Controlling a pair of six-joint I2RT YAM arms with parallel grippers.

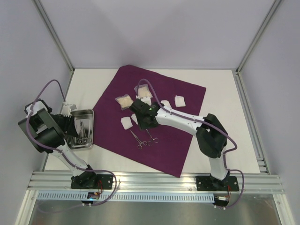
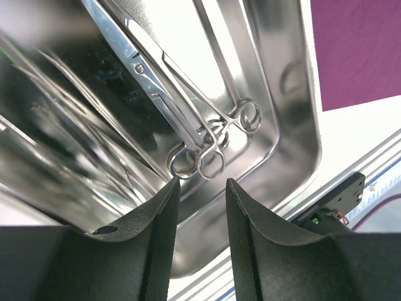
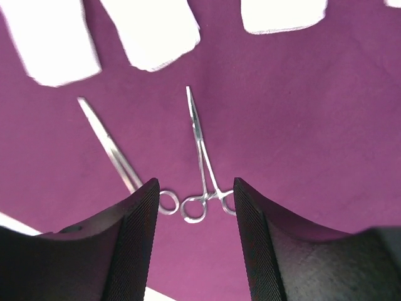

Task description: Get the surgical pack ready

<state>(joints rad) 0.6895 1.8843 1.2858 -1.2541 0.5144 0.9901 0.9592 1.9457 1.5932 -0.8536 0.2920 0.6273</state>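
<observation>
Left wrist: left gripper (image 2: 202, 183) parted, empty, over tray (image 2: 307, 144); right gripper (image 3: 195, 182) likewise, seemingly, over drape (image 3: 313, 125)

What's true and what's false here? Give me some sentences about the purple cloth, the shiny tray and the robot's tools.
1. The purple cloth lies spread out flat. True.
2. The shiny tray sits on the cloth. False: it sits beside it, on the white table.
3. Two scissor-like clamps lie on the cloth. True.
4. The right tool holds a clamp. False: it is open and holds nothing.
5. The tray is empty. False: metal instruments lie inside, under the open left tool.
</observation>
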